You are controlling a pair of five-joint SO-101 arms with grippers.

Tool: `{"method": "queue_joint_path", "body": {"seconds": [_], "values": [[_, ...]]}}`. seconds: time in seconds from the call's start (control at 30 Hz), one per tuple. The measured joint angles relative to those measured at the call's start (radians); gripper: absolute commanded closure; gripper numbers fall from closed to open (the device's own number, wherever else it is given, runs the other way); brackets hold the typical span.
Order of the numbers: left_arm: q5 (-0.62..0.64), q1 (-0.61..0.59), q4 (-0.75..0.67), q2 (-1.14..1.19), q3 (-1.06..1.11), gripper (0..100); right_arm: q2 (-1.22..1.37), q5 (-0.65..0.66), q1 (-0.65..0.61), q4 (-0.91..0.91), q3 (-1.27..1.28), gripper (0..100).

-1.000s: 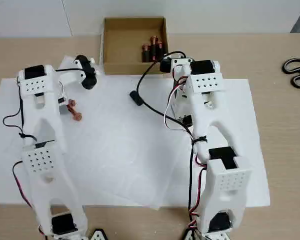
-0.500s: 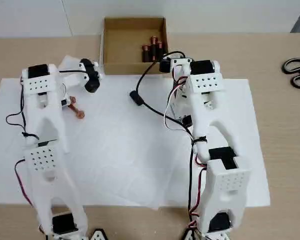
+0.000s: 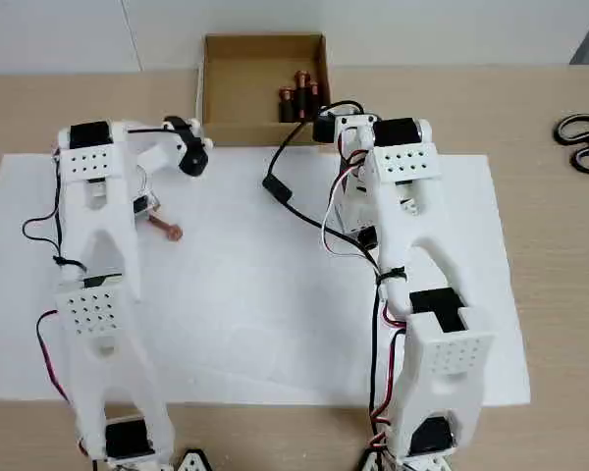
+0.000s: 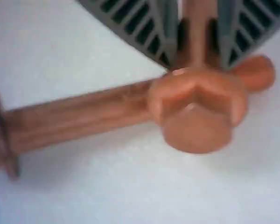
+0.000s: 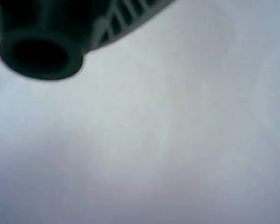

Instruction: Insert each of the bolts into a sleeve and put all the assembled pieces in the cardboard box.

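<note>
My left claw is pressed together on the shaft of a brown bolt, pinching it between the ribbed grey fingers. The bolt's rounded head points away from the claw, just over the white sheet. A second bolt, brown as well, lies flat on the sheet. Its long shaft runs up to the head of the one I pinch, and its flat flange sits at the other end. A brown nub pokes out on the far side of that head; I cannot tell which piece it belongs to, nor whether the two bolts touch.

From above, one bolt end juts out from under my left arm, on the sheet and well apart from the cardboard box. I cannot tell which of the two it is.

The box stands at the far edge of the sheet, on the wooden table. Inside it, the assembled pieces, brown bolts in dark sleeves, are bunched against the wall nearer my right arm.

My right claw hangs low over bare white sheet, and I cannot tell whether it is spread or pressed together. My right arm's wrist is near the box's front wall, with a black cable looping from it across the sheet.

A pair of scissors lies on the table well to the right
</note>
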Motion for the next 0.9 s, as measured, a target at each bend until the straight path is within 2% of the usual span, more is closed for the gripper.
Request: {"method": "queue_joint_path", "body": {"seconds": [0.37, 0.6, 0.9], "values": [[0.460, 0.048, 0.008, 0.000, 0.002, 100, 0.000, 0.000, 0.000, 0.000, 0.000, 99.5], [0.508, 0.087, 0.023, -0.075, 0.058, 100, 0.000, 0.000, 0.000, 0.000, 0.000, 99.5], [0.516, 0.141, 0.028, -0.347, 0.308, 100, 0.000, 0.000, 0.000, 0.000, 0.000, 99.5]]}}
